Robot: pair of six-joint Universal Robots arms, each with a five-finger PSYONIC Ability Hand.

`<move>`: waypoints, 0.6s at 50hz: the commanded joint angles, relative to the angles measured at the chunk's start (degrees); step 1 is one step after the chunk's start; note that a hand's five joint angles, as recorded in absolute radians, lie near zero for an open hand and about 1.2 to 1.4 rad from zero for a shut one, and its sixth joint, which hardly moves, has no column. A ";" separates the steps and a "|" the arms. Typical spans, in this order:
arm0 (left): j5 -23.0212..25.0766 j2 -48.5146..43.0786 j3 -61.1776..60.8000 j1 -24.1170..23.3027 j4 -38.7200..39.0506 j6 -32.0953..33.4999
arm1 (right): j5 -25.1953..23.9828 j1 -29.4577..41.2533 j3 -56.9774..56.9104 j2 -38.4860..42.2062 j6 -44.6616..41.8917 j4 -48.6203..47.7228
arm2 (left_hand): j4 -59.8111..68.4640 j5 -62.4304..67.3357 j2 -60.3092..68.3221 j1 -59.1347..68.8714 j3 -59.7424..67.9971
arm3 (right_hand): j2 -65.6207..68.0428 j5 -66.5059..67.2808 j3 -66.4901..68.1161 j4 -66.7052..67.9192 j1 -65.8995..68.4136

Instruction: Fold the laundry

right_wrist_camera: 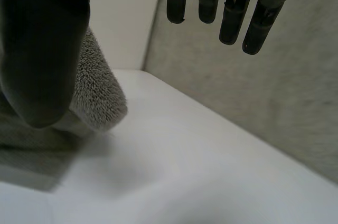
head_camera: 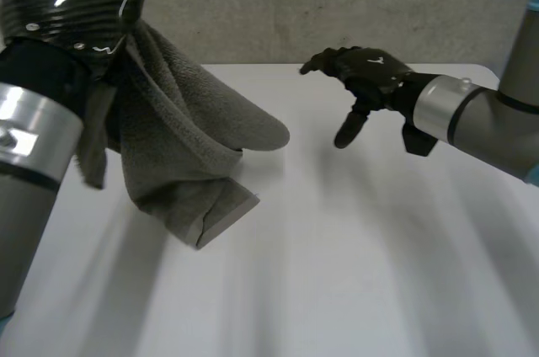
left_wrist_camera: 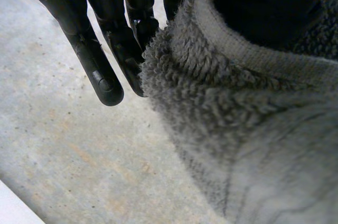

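**Hanging a grey towel (head_camera: pixel 185 146) from the raised left arm (head_camera: pixel 50 121) over the desk (head_camera: pixel 379 273)**

Head view: the left arm stands high at the desk's left side, and the towel drops from beneath its wrist in loose folds. One rounded fold juts out toward the middle of the desk. The lowest flap, a hemmed corner, hangs clear of the white surface, like the rest of the cloth. The right robot hand (head_camera: pixel 370 79) hovers above the far half of the desk, well apart from the towel. It is open, its fingers relaxed and slightly bent, and it holds nothing. A grey wall (head_camera: pixel 337 3) runs behind the desk.

Left wrist view: the left robot hand (left_wrist_camera: pixel 100 71) comes in with the towel's thick pile pressed right beside it. A hemmed edge of the cloth curves around a dark part of the hand. From here I cannot tell whether this robot hand grips the towel or merely carries it draped.

Right wrist view: the right robot hand's fingers (right_wrist_camera: pixel 227 18) point out straight and spread, with the thumb (right_wrist_camera: pixel 42 49) wide apart from them, empty in between. Past the thumb, the towel's rounded fold and a flat hemmed part hang above the desk. The grey wall rises at the desk's far edge.
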 commanded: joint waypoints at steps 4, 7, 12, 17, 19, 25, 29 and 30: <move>-0.25 2.89 -2.59 0.08 -0.33 -0.03 | -4.28 6.39 -7.74 12.63 6.43 9.44 | 10.19 11.17 10.24 11.65 10.28 | 5.56 6.43 6.07 5.03 6.46; -0.25 2.72 -2.50 0.08 -0.41 -0.03 | -3.67 7.45 -3.44 11.93 6.43 7.96 | 10.19 11.17 10.24 11.65 10.28 | 14.16 15.03 14.67 13.63 15.06; -0.16 2.54 -2.15 0.17 -0.24 -0.03 | -2.00 7.81 3.94 7.11 7.13 3.66 | 10.19 11.17 10.24 11.65 10.28 | 14.86 15.72 15.36 14.33 15.76; -0.16 2.19 -1.88 0.26 -0.15 -0.03 | 0.02 7.28 10.62 0.52 7.04 -0.92 | 10.19 11.17 10.24 11.65 10.28 | 14.70 15.56 15.20 14.17 15.59; -0.16 2.10 -1.88 0.34 -0.06 -0.03 | 0.90 7.01 12.22 -1.61 6.96 -1.81 | 10.19 11.17 10.24 11.65 10.28 | 13.85 14.72 14.36 13.32 14.75; -0.16 1.49 -1.62 1.92 -0.15 -0.03 | 6.33 4.74 17.92 -9.41 6.34 -2.95 | 10.19 11.17 10.24 11.65 10.28 | 11.32 12.18 11.83 10.79 12.22; -0.16 1.49 -1.44 2.10 -0.15 -0.03 | 6.88 3.41 20.14 -11.89 6.43 -3.04 | 10.19 11.17 10.24 11.65 10.28 | 18.06 18.92 18.56 17.53 18.96; -0.16 1.49 -1.36 2.01 -0.06 -0.03 | 6.36 3.32 21.44 -12.50 6.52 -2.78 | 10.19 11.17 10.24 11.65 10.28 | 25.39 26.25 25.89 24.86 26.28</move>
